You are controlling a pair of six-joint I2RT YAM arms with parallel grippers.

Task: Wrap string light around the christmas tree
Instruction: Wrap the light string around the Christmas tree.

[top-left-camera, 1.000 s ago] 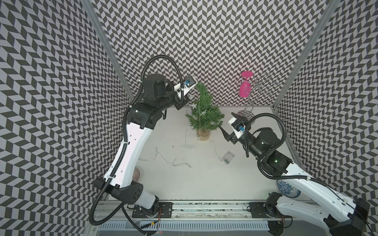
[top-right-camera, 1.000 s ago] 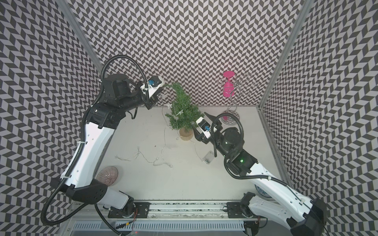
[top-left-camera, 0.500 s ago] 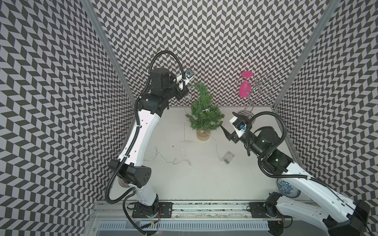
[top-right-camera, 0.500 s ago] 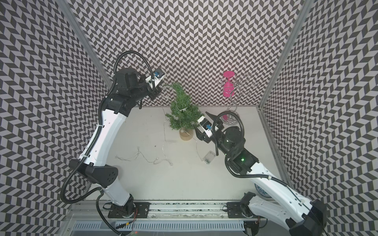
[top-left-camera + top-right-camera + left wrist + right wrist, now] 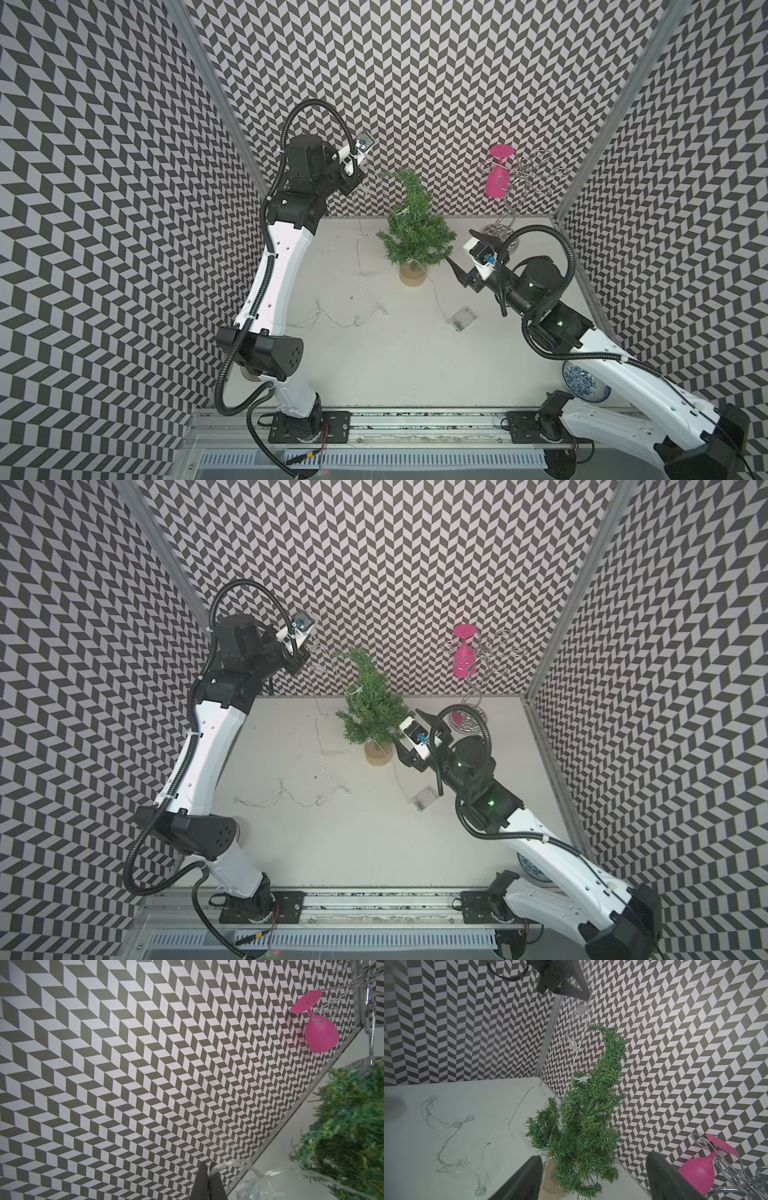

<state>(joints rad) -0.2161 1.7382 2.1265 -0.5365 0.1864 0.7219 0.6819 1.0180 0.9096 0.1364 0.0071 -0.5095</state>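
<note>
The thin clear string light with tiny bulbs and stars lay loose on the pale bench. Its see-through battery box was near the wide-open, empty right fingers, and one part ran up to the left fingers, pinched shut on it high beside the small green bushy christmas tree's bent tip. I think the left arm needed to carry it slowly round the tree, never tight enough to tip it. There was one tree, one string light, one box, and far back one pink glass on one shiny wire rack.
</note>
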